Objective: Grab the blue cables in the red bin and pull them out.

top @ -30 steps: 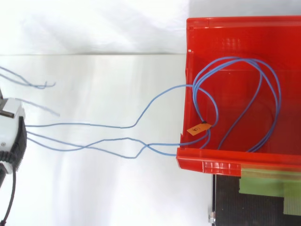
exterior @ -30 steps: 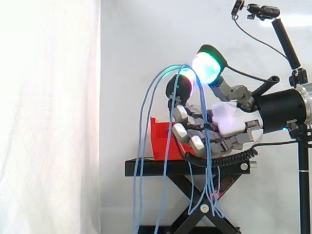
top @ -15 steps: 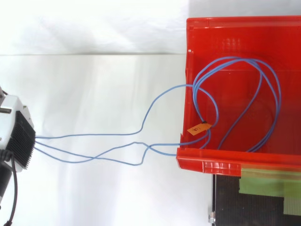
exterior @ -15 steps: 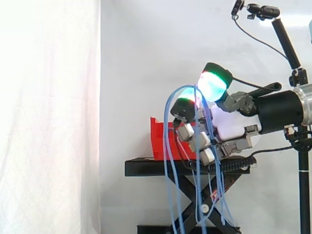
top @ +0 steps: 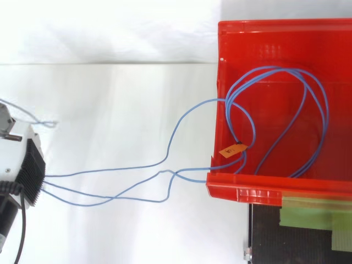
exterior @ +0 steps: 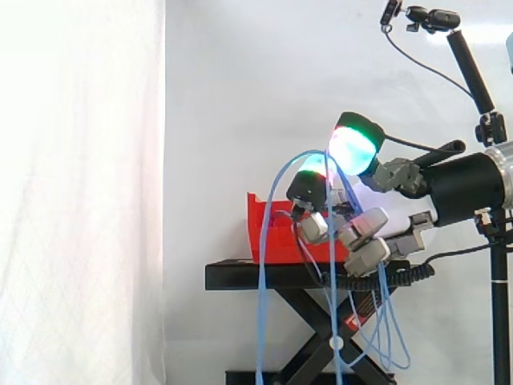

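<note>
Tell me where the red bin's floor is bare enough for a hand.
Top view: bare floor lies between the upper wall of the red bin and the loop of blue cables, and right of that loop. Crowded: the lower-left corner, where cables cross by the orange tag.

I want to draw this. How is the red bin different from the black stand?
The red bin is an open box holding loops of blue cables; the black stand is a flat top on crossed legs. The bin sits above; the stand bears it. Both have straight edges.
</note>
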`<state>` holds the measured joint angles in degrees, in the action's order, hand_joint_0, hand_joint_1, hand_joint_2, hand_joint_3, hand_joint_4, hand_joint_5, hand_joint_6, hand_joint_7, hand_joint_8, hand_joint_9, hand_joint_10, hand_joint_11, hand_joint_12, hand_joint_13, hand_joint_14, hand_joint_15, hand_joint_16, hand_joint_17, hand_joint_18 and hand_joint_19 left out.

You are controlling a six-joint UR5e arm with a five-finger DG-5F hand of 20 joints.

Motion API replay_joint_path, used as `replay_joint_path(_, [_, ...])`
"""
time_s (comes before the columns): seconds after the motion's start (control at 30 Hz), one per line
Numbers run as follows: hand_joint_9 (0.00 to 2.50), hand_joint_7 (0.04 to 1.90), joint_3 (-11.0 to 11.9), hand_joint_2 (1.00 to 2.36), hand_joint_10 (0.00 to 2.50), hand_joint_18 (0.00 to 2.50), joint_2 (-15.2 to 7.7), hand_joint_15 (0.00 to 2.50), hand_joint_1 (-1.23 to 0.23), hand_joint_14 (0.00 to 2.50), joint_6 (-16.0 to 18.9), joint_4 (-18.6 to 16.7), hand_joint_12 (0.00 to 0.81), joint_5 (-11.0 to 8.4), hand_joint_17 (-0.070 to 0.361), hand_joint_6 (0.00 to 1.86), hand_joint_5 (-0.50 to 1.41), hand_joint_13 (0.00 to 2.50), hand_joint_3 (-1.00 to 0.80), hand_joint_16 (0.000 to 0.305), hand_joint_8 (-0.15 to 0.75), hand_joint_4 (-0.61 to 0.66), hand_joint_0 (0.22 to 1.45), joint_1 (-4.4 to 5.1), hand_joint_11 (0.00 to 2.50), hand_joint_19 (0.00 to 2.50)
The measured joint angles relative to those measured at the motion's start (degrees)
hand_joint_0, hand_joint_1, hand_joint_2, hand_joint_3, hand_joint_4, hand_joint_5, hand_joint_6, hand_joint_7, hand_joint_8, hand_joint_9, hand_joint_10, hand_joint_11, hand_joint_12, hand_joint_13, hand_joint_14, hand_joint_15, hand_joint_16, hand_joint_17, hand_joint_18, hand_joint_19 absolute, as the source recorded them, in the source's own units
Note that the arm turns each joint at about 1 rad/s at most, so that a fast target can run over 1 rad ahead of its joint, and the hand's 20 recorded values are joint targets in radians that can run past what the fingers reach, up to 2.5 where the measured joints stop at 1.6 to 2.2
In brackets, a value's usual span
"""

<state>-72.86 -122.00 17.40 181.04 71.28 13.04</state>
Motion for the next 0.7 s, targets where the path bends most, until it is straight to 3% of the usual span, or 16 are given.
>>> replay_joint_path(0.1, [1.06, 0.63, 0.00, 1.00, 0.02, 1.17, 0.00, 1.64, -0.94, 0.52, 0.41, 0.33, 0.288, 0.00, 0.090, 0.82, 0.78, 1.33, -1.00, 0.040, 0.243, 0.02, 0.92, -0.01, 0.94, 1.32])
replay_joint_path(0.37, [1.07, 0.64, 0.00, 1.00, 0.02, 1.24, 0.00, 1.51, -0.94, 1.04, 0.02, 0.53, 0.291, 0.86, 0.086, 0.81, 0.79, 1.22, -1.00, 0.038, 0.248, 0.03, 0.92, 0.04, 0.94, 1.50])
replay_joint_path(0.5, [1.07, 0.64, 0.00, 1.00, 0.02, 1.27, -0.02, 1.40, -0.94, 1.43, -1.45, 0.54, 0.303, 1.96, 0.083, 0.80, 0.79, 1.15, -1.00, 0.037, 0.252, 0.02, 0.92, -0.05, 0.95, 1.60])
replay_joint_path(0.57, [1.08, 0.64, 0.00, 1.00, 0.02, 1.31, -0.02, 1.30, -0.95, 1.84, -2.22, 0.55, 0.297, 2.41, 0.079, 0.80, 0.79, 1.07, -1.00, 0.035, 0.258, 0.03, 0.92, -0.13, 0.95, 1.70])
replay_joint_path(0.7, [1.08, 0.64, 0.00, 1.00, 0.02, 1.33, -0.02, 1.25, -0.95, 2.13, -2.87, 0.55, 0.299, 2.80, 0.079, 0.80, 0.79, 1.01, -1.00, 0.035, 0.257, 0.03, 0.92, -0.26, 0.95, 1.79])
